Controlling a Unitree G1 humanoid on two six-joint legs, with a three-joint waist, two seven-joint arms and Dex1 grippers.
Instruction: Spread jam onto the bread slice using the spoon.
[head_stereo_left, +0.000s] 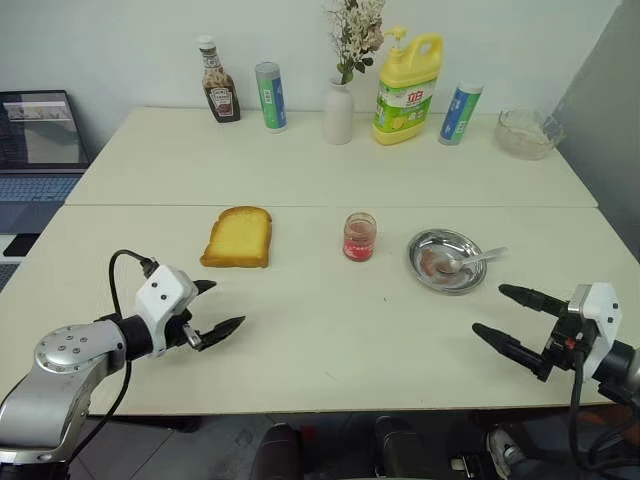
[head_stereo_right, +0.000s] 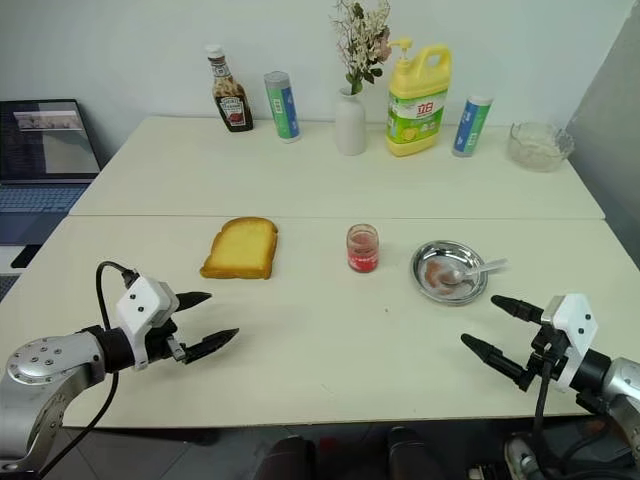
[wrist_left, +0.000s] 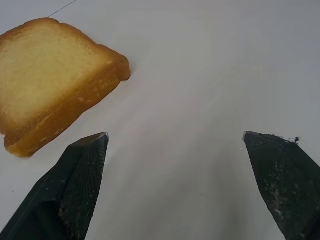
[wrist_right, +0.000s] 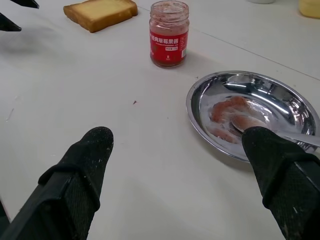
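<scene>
Opening stage of the spreading task, with nothing yet picked up. The left pincer (head_stereo_left: 213, 308) and the right pincer (head_stereo_left: 505, 315) both hover over the near edge of the surface (head_stereo_left: 320, 340), each spread wide and holding nothing. The bread slice (head_stereo_left: 238, 237) lies flat, bare of jam, just beyond the left pincer; the jam (head_stereo_left: 359, 236) stands upright to its right, near the middle of the surface, and the round steel dish (head_stereo_left: 440, 270) sits further right, ahead of the right pincer. The spoon (head_stereo_left: 478, 259) rests in the dish, bowl down among reddish smears and handle lying out over the rim toward the right. The jar appears to have no lid (its rim and inner wall are smeared red) and holds dark red jam. The next move is judged to be the right pincer's: reach forward to the dish and close on the slim handle, a low, thin target resting on the rim that could slip or tip the dish if pressed down.
</scene>
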